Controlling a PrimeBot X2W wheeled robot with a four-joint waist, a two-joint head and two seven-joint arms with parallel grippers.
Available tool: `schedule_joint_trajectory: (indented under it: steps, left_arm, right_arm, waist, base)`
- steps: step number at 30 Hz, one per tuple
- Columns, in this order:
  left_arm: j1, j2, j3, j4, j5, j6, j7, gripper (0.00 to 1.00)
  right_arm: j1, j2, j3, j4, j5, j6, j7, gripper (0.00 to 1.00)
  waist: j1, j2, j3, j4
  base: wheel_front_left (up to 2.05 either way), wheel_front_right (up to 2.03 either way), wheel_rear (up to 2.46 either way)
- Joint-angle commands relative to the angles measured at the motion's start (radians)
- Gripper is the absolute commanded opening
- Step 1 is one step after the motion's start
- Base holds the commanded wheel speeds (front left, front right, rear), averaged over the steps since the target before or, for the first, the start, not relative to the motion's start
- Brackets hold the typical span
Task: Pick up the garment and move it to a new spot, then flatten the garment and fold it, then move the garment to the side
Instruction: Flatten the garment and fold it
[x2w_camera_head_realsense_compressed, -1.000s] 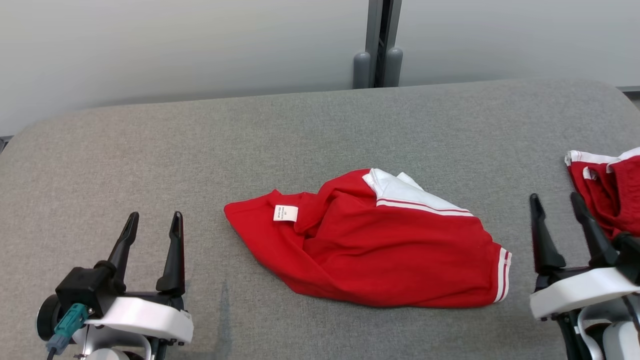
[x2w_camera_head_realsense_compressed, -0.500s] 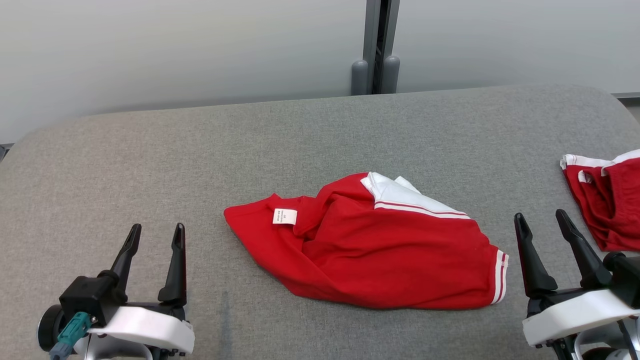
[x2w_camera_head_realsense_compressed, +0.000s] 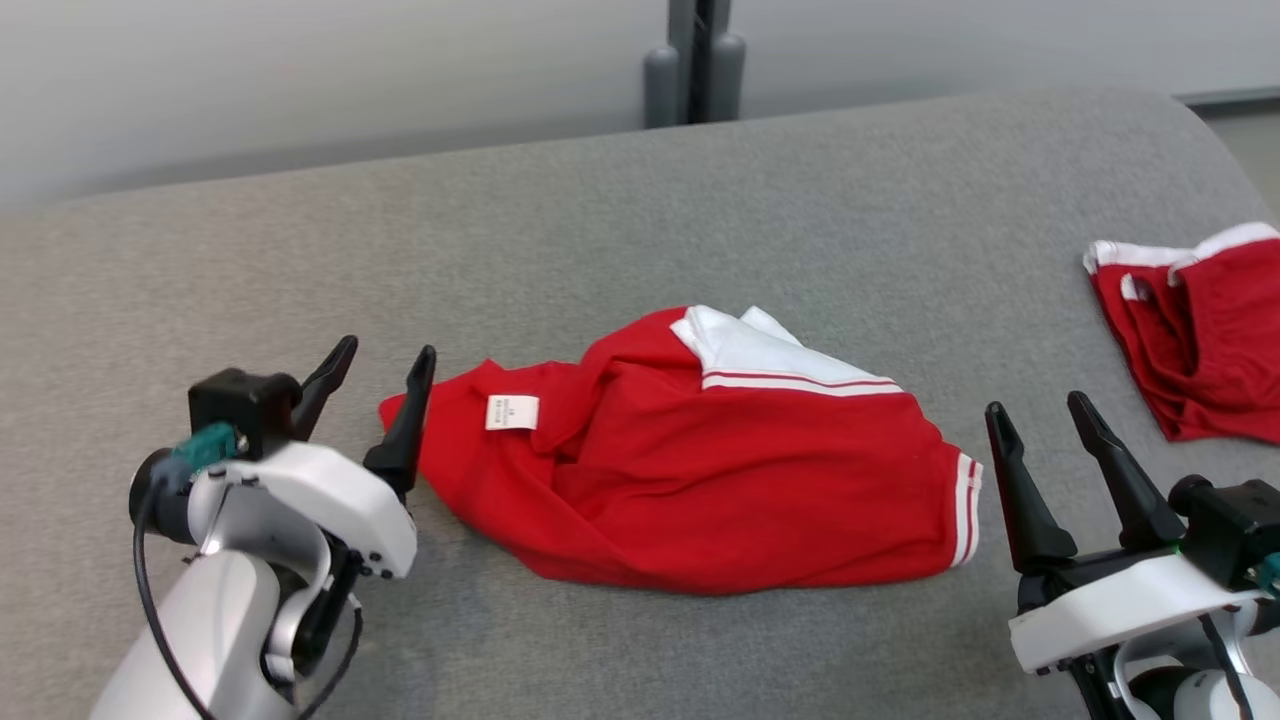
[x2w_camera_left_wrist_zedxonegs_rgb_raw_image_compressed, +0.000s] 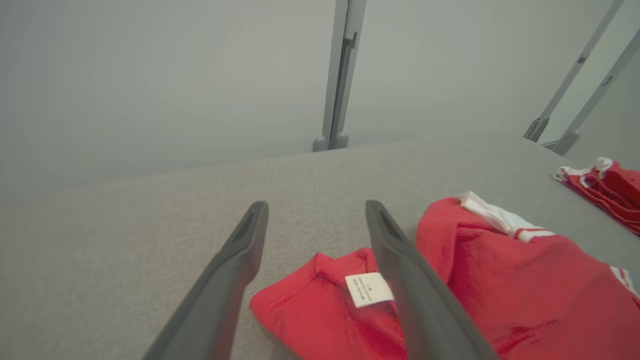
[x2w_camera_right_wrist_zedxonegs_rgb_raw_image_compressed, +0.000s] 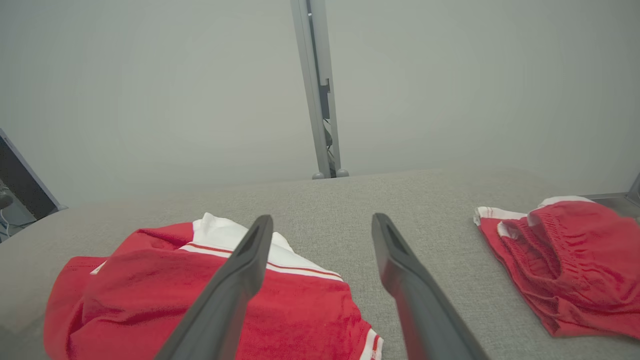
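Grey bench (x2w_camera_head_realsense_compressed: 640, 200) with crumpled red garment (x2w_camera_head_realsense_compressed: 700, 480) at centre of the head view; both hands empty.
Garment lies bunched on the bench, with white panel and striped trim toward upper right. Second red garment (x2w_camera_head_realsense_compressed: 1190, 340) sits at right edge, well apart. Left hand (x2w_camera_head_realsense_compressed: 386, 350), lower left, fingers spread wide, is at the garment's left corner; contact cannot be told. In the left wrist view that corner lies between its fingers. Right hand (x2w_camera_head_realsense_compressed: 1035, 403), lower right, fingers spread wide, is just beside the striped hem. White label (x2w_camera_head_realsense_compressed: 511, 412) faces up near the left corner.
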Motion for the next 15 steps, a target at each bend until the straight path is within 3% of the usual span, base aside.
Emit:
schedule_joint_trajectory:
  steps: [1, 9, 15]
  left_arm:
    - [-0.033, 0.009, 0.001, 0.029, -0.016, -0.012, 0.021, 1.0]
    - [-0.189, 0.042, -0.027, 0.312, -0.068, -0.112, 0.187, 1.0]
    - [-0.266, 0.058, -0.068, 0.479, -0.078, -0.162, 0.287, 1.0]
  right_arm:
    - [-0.016, -0.003, 0.005, 0.006, 0.005, 0.0, -0.007, 1.0]
    - [-0.049, -0.003, 0.04, 0.039, 0.033, 0.0, -0.04, 1.0]
    - [-0.071, -0.003, 0.057, 0.067, 0.049, 0.0, -0.058, 1.0]
  waist:
    - [0.0, -0.0001, 0.038, -0.038]
    - [0.0, -0.0001, 0.115, -0.097]
    - [0.0, -0.0001, 0.142, -0.115]
  base:
    - [0.0, 0.0, 0.0]
    - [0.0, 0.0, 0.0]
    - [0.0, 0.0, 0.0]
